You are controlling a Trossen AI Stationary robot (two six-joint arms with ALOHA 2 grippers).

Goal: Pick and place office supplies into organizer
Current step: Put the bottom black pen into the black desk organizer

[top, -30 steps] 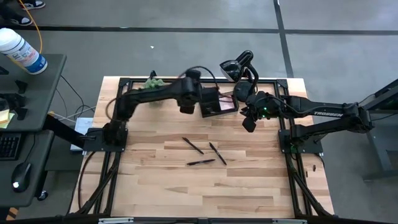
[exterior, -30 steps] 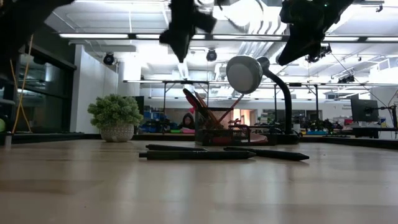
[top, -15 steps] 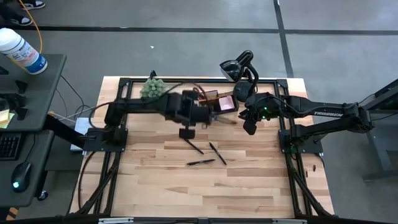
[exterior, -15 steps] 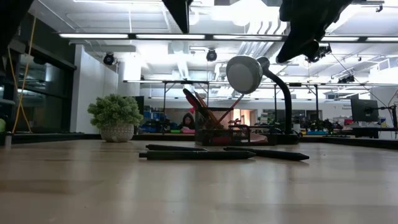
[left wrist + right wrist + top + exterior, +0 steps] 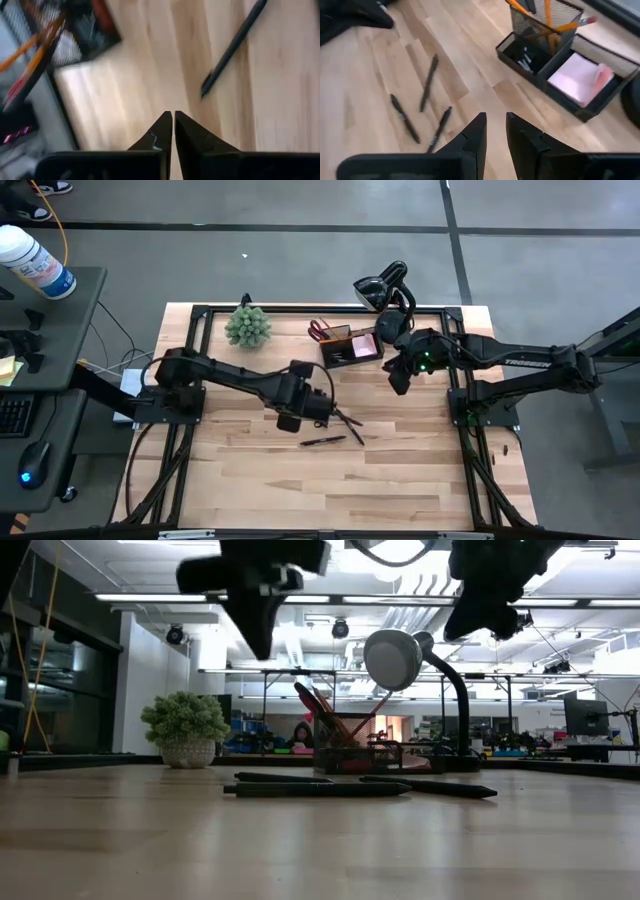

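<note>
Three black pens lie on the wooden table: one [image 5: 351, 426], one [image 5: 324, 441], and a third mostly under my left arm in the high view; the right wrist view shows all three [image 5: 427, 82]. My left gripper [image 5: 173, 116] hangs shut and empty over them, clear of the table, with one pen [image 5: 232, 47] ahead of it. The black organizer [image 5: 350, 346] stands at the far middle and holds red scissors [image 5: 318, 330], orange pencils [image 5: 545, 12] and a pink pad [image 5: 580, 75]. My right gripper [image 5: 495, 117] hovers open and empty right of the organizer.
A spiky green plant [image 5: 247, 326] stands in the far left corner. A black curved-neck lamp [image 5: 385, 285] is behind the organizer at the far edge. Bare wood stretches across the table's near half.
My left gripper has left the spot above the organizer. It has swung toward the table's near edge and come down, and now hangs over the pens. The pens and the organizer have stayed where they were.
</note>
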